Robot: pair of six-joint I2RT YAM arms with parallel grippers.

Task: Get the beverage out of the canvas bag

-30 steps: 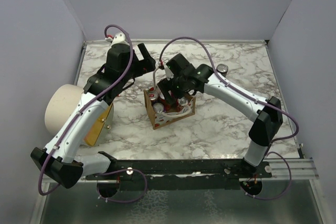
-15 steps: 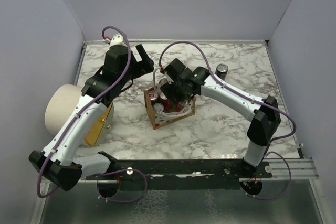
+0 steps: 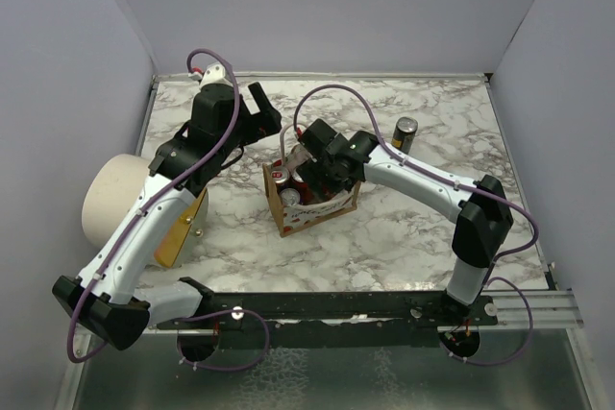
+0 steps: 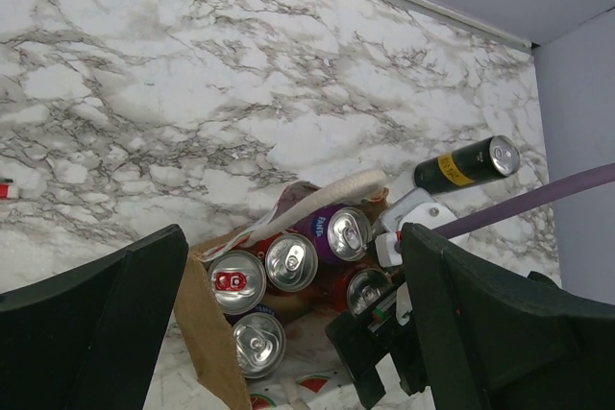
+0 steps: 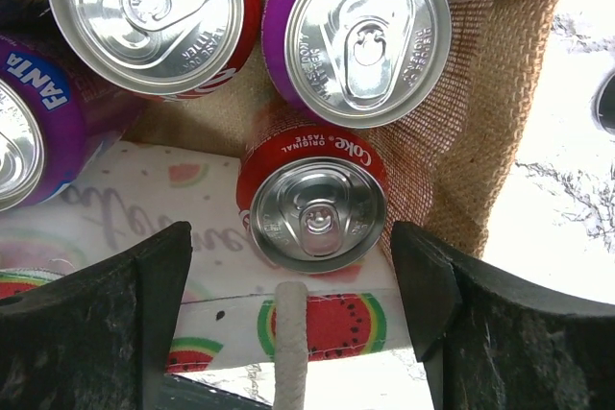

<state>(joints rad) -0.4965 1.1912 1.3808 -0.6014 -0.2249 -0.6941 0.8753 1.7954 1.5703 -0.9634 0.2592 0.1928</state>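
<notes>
Right gripper hung spread open, empty, directly over the red Coke can, which stood inside the canvas bag at mid-table. Advice: descend straight, fingers clearing the purple can and the handle. Left gripper open, empty, behind the bag. Since a second ago the right wrist had come lower, uncovering more of the black can.

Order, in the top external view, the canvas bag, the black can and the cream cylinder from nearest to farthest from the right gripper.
1. canvas bag, mid-table: the right gripper reaches into it.
2. black can, standing behind and to the right.
3. cream cylinder, at the far left edge.
</notes>
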